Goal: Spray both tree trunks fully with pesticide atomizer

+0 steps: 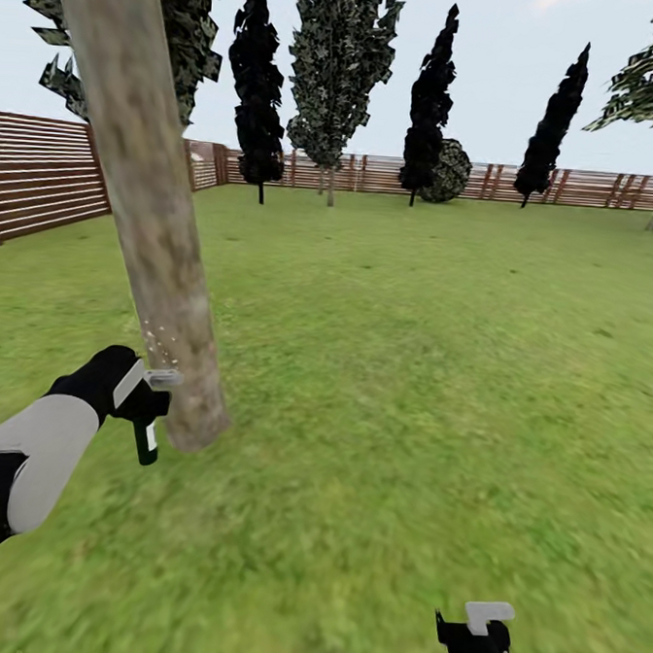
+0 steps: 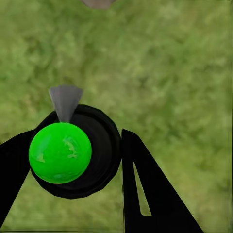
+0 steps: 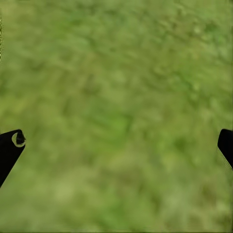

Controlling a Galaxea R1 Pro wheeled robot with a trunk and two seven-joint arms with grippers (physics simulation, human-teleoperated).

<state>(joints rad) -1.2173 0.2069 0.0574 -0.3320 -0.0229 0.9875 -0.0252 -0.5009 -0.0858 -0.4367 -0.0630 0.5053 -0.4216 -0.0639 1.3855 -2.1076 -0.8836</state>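
Dark-green pesticide atomizer (image 1: 146, 421) – label unreadable, blurred – pinched in left gripper (image 1: 138, 403) beside tree trunk (image 1: 150, 197); right gripper (image 3: 116, 145) spread.

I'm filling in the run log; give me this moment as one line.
phase: spraying | left gripper: shut on pesticide atomizer, nozzle toward tree trunk | droplets at trunk | right gripper: open, empty, over grass

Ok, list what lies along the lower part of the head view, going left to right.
Left gripper holding the pesticide atomizer → base of the tree trunk → open grass → right gripper.
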